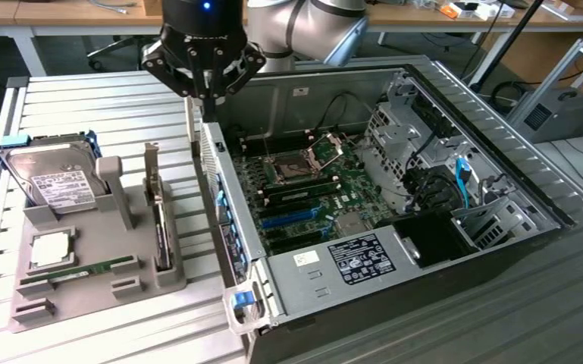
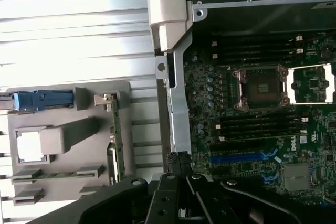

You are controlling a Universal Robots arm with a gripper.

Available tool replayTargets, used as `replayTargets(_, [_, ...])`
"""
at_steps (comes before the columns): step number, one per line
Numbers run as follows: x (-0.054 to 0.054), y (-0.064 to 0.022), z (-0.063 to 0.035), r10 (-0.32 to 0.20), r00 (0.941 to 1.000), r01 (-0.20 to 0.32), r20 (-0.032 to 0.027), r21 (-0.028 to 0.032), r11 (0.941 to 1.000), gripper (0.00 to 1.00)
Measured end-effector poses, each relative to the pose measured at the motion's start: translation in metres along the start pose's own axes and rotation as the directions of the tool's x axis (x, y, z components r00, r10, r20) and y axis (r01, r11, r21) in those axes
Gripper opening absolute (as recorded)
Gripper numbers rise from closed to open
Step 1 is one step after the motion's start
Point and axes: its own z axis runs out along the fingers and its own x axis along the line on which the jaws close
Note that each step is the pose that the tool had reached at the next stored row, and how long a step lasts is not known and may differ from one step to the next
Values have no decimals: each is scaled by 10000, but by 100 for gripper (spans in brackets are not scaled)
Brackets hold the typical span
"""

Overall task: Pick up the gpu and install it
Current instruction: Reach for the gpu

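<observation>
The gpu (image 1: 155,216) stands on edge in a slot of the grey holder (image 1: 99,297), at the exterior view's left of the open computer case (image 1: 393,258). In the wrist view the gpu (image 2: 113,140) appears edge-on as a thin brownish board. My gripper (image 1: 203,92) hangs above the far end of the case's left wall, higher than the gpu and off to its right in the exterior view. Its black fingers (image 2: 169,182) come together at the tips with nothing between them. The motherboard (image 1: 302,189) lies exposed, with a blue expansion slot (image 2: 244,157) empty.
The holder also carries a silver hard drive (image 1: 57,186) in a blue-tabbed frame, a square processor chip (image 1: 48,249) and a green RAM stick (image 1: 79,271). Inside the case are drive cages (image 1: 412,129), cables and a power supply (image 1: 362,258). The slatted metal table (image 1: 99,106) surrounds everything.
</observation>
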Motion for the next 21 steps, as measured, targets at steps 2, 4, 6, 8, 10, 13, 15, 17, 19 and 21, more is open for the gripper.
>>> replayTargets(2, [77,-3,-2,-2,10000,2,-1,1,10000,11])
replayTargets(4, [168,-5,-4,0,10000,0,0,0,10000,11])
replayTargets(6, [277,-6,-6,-2,10000,2,0,0,10000,11])
replayTargets(8, [372,-7,-9,0,10000,0,-1,1,10000,11])
replayTargets(10, [437,-8,-10,-1,10000,1,0,1,10000,11])
replayTargets(13, [543,-9,-11,-1,10000,1,0,0,10000,11])
replayTargets(15, [613,-10,-14,0,10000,0,-1,1,10000,11])
replayTargets(17, [678,-11,-15,-2,10000,2,0,0,10000,11])
replayTargets(19, [745,-13,-15,-2,10000,2,0,0,10000,11])
replayTargets(21, [815,-15,-17,0,10000,0,-1,1,10000,11])
